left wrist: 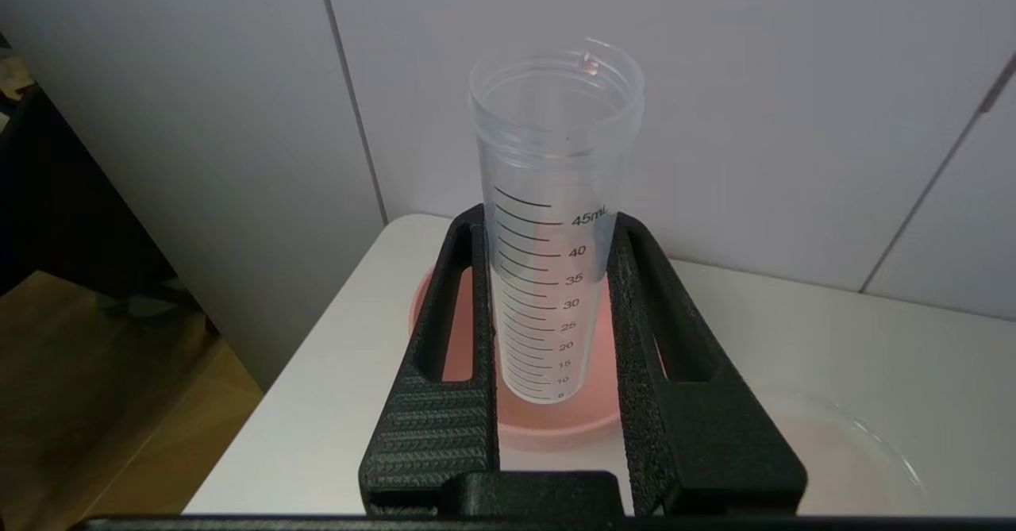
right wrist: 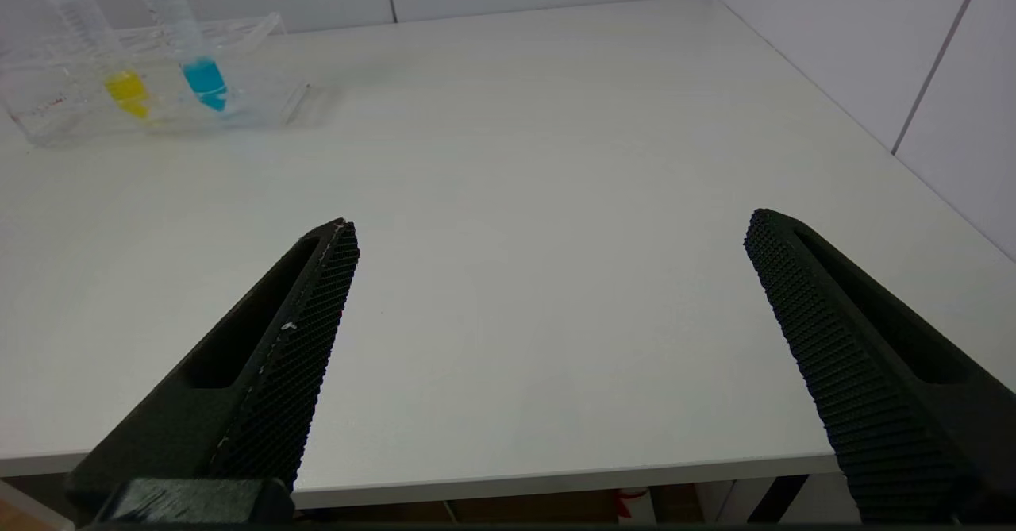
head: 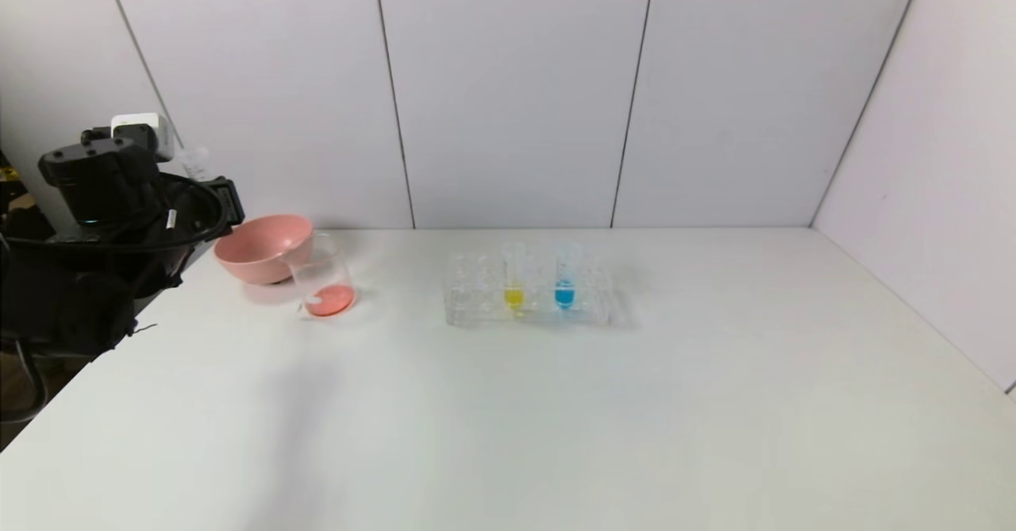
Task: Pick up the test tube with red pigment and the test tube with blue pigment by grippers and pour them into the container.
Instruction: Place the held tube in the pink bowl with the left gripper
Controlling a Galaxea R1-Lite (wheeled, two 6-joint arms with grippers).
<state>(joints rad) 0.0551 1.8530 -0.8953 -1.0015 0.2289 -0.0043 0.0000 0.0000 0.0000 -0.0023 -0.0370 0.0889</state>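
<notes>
Two tubes stand in the rack while a third is up in the left gripper (left wrist: 552,356), which hangs over the desk's (head: 556,420) far left corner. Its black fingers (left wrist: 444,372) are clamped on the test tube with red pigment (left wrist: 556,221), holding it upright by the upper graduated part. The tube looks drained; only a faint pink tint shows through it. Directly beneath it sits the pink bowl (head: 262,247), close to the desk's left edge and the back wall. Touching or just beside the bowl, toward the desk's middle, stands the container (head: 321,277), a clear beaker with a layer of orange-red liquid across its bottom.

Farther right, near the middle of the back edge, is the clear rack (head: 528,293). In it the tube with yellow liquid (head: 513,277) stands upright, and just to its right stands the test tube with blue pigment (head: 564,275), also upright, its blue liquid at the bottom.

At the right, the right gripper (right wrist: 548,237) hovers at the desk's near edge, well apart from the rack, with its fingers (right wrist: 825,332) spread wide and nothing between them. It does not appear in the head view.
</notes>
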